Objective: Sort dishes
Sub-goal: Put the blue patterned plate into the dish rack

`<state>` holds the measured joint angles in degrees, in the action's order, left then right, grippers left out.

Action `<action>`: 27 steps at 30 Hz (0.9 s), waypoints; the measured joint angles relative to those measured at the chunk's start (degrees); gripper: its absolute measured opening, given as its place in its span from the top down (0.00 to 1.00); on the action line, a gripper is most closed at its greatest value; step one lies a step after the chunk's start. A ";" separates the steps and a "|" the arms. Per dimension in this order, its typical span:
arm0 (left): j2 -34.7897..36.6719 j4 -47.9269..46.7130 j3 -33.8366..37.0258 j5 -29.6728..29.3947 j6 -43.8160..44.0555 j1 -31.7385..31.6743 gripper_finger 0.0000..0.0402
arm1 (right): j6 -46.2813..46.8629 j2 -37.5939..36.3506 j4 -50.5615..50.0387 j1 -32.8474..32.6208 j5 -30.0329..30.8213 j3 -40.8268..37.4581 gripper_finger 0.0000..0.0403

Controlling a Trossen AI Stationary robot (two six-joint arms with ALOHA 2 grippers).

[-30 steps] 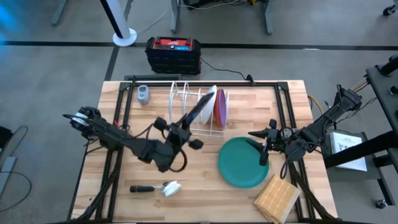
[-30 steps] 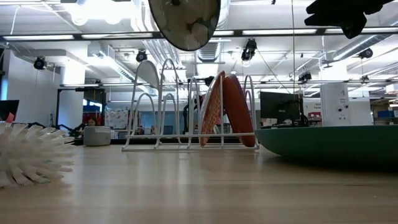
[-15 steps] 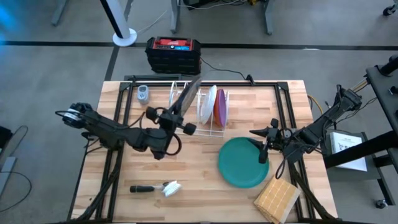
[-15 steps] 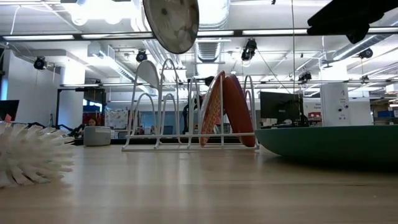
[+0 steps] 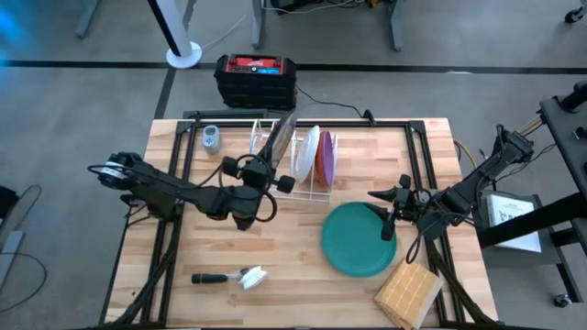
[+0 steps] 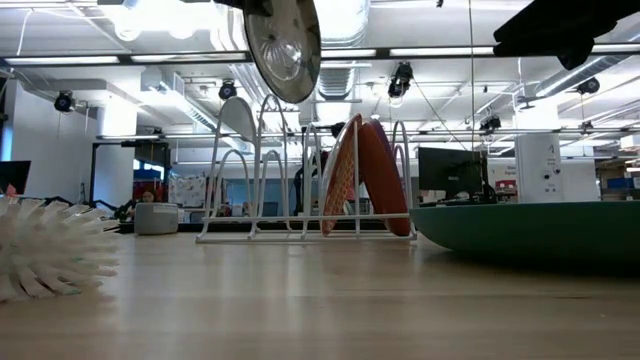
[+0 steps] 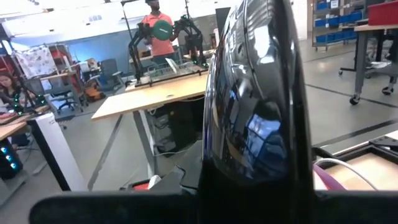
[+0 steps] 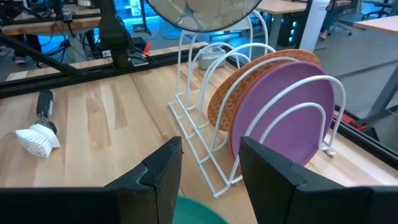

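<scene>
My left gripper (image 5: 262,174) is shut on the see-through grey plate (image 5: 278,137), held on edge above the white wire rack (image 5: 292,167); in the low view the plate (image 6: 283,45) hangs above the rack's left slots (image 6: 262,165). The orange plate (image 8: 244,87) and the purple plate (image 8: 291,112) stand on edge in the rack's right slots. The larger teal plate (image 5: 358,238) lies flat on the table. My right gripper (image 5: 390,222) is open and empty over the teal plate's right rim. My left gripper pinches the see-through plate's rim at its near lower edge (image 7: 252,171) between its two fingers. The fingers come slanting from the table's near left side. The plate stands nearly upright on edge, lifted clear above the rack.
A dish brush (image 5: 240,277) lies near the front left. A square wooden block (image 5: 408,293) sits at the front right corner. A small grey object (image 5: 212,139) is at the far left of the table, and a black and red box (image 5: 256,79) stands on the floor beyond the far edge.
My left gripper has carried the see-through plate toward the table's far edge and a little to the left, from near the rack's middle to above its left slots. The plate has turned more edge-on and upright. It stays lifted clear.
</scene>
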<state>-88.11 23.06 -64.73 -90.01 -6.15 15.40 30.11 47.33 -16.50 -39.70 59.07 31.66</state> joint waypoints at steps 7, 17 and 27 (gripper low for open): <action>-1.99 -0.03 0.00 0.08 1.73 -0.94 0.90 | 0.00 0.00 0.01 0.00 0.04 -0.07 0.60; -3.37 -0.09 0.00 0.04 1.78 -2.41 0.90 | -0.02 0.00 -0.01 0.00 0.07 -0.07 0.62; -6.34 0.03 0.00 0.04 2.73 -3.72 0.90 | -0.04 0.00 0.01 0.00 0.07 -0.09 0.60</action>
<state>-94.45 23.09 -64.73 -89.97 -3.42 11.68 30.06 47.33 -16.49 -39.70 59.13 31.57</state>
